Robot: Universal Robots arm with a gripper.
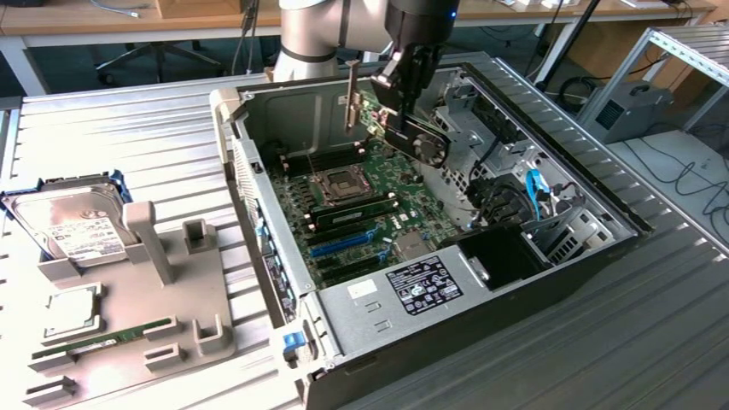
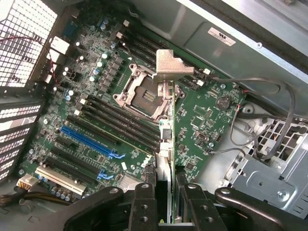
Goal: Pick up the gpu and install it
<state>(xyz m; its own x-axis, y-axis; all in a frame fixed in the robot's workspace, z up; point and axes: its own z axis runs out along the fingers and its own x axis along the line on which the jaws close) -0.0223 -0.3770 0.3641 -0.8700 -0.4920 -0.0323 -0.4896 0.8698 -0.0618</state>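
Clenched on the gpu (image 2: pixel 166 144), the jaws pinch its thin edge from both sides, so the card runs straight away from the wrist, edge-on, ending in its silvery bracket (image 2: pixel 169 65). Gripping it by the rim probably keeps the fan and connector edge free. The card hangs in the air above the motherboard (image 2: pixel 207 110), over the CPU socket (image 2: pixel 139 94), touching nothing. A blue slot (image 2: pixel 89 142) lies off to one side at an angle to the card, so the gpu seems neither lined up nor seated. In the exterior view the gpu (image 1: pixel 416 137) hangs tilted inside the open case (image 1: pixel 479 282), which lies on its side on the bench (image 1: pixel 137 120), likely for access from above. Farthest from the wrist, a grey holder (image 1: pixel 125 369) keeps a hard drive (image 1: pixel 74 226) and memory stick (image 1: pixel 97 339).
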